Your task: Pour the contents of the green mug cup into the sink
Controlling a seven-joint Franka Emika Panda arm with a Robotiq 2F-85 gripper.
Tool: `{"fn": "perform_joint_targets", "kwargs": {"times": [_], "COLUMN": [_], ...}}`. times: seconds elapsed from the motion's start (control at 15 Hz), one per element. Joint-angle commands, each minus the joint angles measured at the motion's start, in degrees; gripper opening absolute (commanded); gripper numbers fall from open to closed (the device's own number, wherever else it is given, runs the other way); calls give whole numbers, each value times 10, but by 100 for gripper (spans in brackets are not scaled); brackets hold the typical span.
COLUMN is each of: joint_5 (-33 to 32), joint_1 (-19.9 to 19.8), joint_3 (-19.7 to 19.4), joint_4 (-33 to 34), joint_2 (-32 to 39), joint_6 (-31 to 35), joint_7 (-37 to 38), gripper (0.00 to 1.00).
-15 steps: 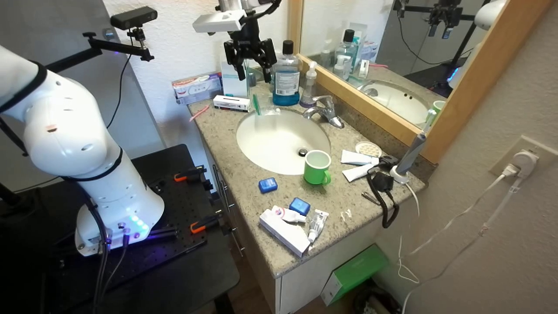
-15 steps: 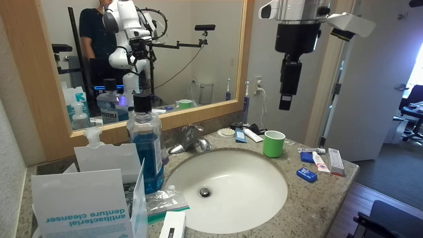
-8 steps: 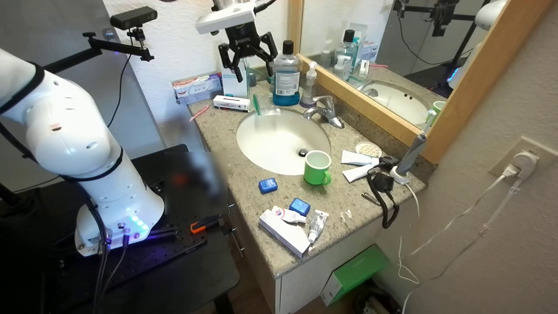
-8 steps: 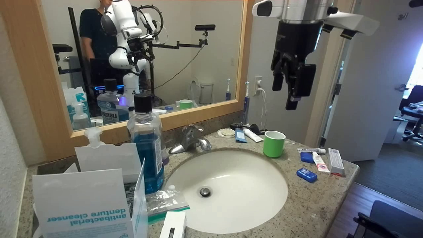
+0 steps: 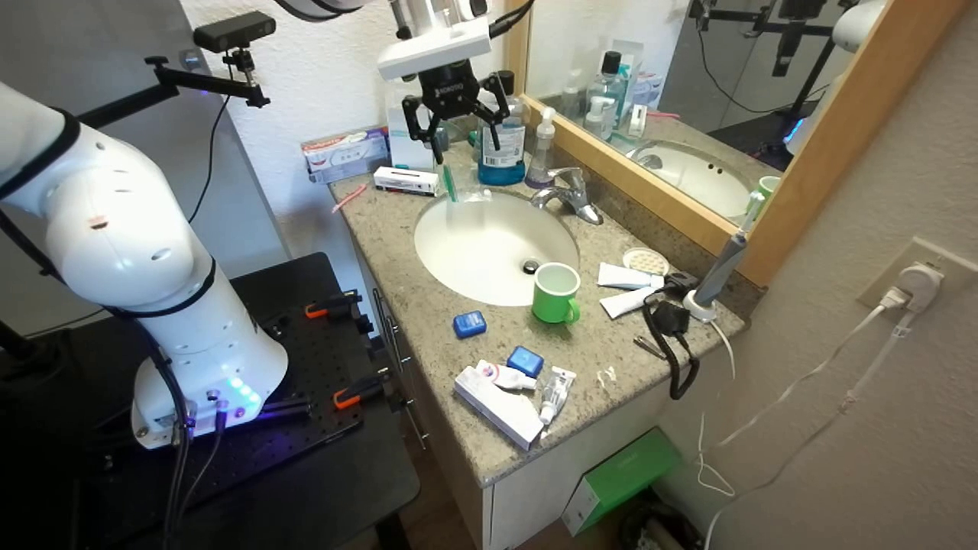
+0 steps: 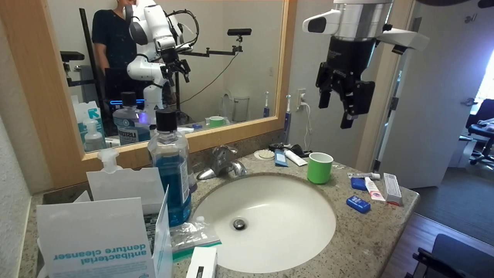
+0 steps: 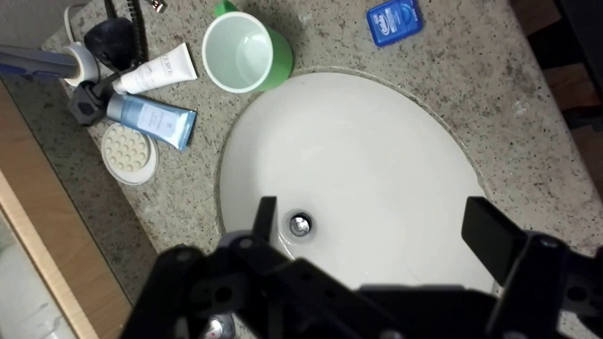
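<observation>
White arm (image 5: 130, 206) at the left edge in an exterior view, and out beyond it I've got the gripper (image 5: 467, 152) hanging high, fingers (image 7: 492, 235) well apart, nothing between them. Next along, the sink (image 5: 470, 252), drain (image 5: 530, 267) in sight, and the wrist view has only that basin between my fingertips. And here's the one I want: the green mug (image 5: 554, 303), upright on the counter (image 5: 416, 305) right by the sink's rim, handle (image 5: 573, 311) turned away from the basin. Rigid, I'd say, plastic or ceramic I can't tell from out here, so I'm treating it as breakable. Walls look smooth, probably slick if wet; light enough to lift easily, I reckon, though anything inside could slosh. Looking down into it from the wrist, there's a pale patch on the bottom, liquid or glare, can't tell. My pick: one finger either side of the body, below the lip, squeeze gently, hold it level until it's over the sink. That handle looks small; pinching it alone could let the mug swivel. Farther right, two tubes (image 5: 629, 276) lie near the mug, so I'd watch that side on the way in.
</observation>
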Motion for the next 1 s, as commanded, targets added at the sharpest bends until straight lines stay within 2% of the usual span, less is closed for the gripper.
{"fn": "perform_joint_targets", "kwargs": {"times": [0.0, 0.27, 0.53, 0.6, 0.93], "joint_5": [3, 1, 18, 11, 11], "joint_1": [-16, -41, -63, -67, -71], "joint_3": [-28, -52, -62, -48, -46], "joint_4": [-1, 12, 32, 10, 13], "joint_2": [15, 55, 101, 72, 81], "joint_6": [32, 51, 68, 58, 58], "joint_7": [-70, -128, -156, -144, -143], "gripper": [100, 100, 100, 100, 100]}}
